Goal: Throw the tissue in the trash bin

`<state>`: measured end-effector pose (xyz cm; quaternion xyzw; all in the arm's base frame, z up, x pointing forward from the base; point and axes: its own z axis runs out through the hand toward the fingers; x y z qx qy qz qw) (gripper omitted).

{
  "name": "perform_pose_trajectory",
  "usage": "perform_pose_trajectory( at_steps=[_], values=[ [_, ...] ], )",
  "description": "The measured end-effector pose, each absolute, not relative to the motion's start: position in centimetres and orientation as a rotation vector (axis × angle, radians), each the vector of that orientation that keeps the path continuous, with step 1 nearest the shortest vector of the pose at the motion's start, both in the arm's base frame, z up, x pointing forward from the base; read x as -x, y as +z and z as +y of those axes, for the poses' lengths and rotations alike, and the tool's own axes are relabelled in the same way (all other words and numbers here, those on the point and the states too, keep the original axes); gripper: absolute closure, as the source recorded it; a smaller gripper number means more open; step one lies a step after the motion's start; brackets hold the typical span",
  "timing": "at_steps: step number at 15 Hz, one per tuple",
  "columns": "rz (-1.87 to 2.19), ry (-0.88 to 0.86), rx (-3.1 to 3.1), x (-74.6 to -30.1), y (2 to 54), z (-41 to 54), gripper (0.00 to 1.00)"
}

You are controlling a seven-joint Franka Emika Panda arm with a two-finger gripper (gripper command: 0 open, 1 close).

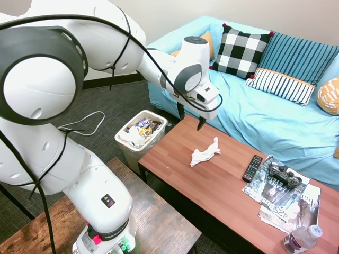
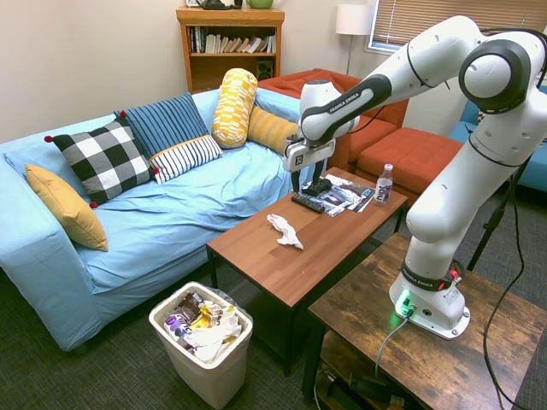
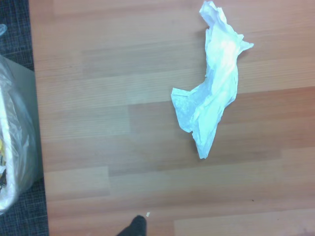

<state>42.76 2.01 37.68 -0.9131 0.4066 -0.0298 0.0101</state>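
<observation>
In the first exterior view, going from near to far, the trash bin (image 1: 140,132) stands on the floor just beside the short end of the coffee table (image 1: 222,185), already holding wrappers and paper, and its rim is lower than the table top. Next comes the tissue (image 1: 205,152), which lies alone on the bare wood, well apart from the remote (image 1: 252,168), the game controller (image 1: 284,175) and the magazines (image 1: 288,198) at the other end. Above the table edge on the sofa (image 1: 275,116) side hangs the gripper (image 1: 190,117); its two dark fingers point down with a clear gap between them and hold nothing. The relation that matters is this: from the gripper the tissue lies at about 5 o'clock in this view, lower and a little toward the middle of the table, not directly under the fingers. Its long axis runs from about 8 o'clock to 2 o'clock here, nearly across the width of the table. In my judgement the gripper must shift over the tissue, turn so the fingers close across the narrow side, then come down. The bin waits between 9 and 10 o'clock from the tissue.
</observation>
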Motion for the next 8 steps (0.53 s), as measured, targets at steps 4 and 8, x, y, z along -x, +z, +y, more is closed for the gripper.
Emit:
perform_pose_trajectory(
  at_steps=[4,8],
  values=[
    [1.282,-0.086,2.831,-43.2,37.1,2.2,0.00],
    [1.350,-0.093,2.809,-46.0,33.6,1.6,0.00]
  ],
)
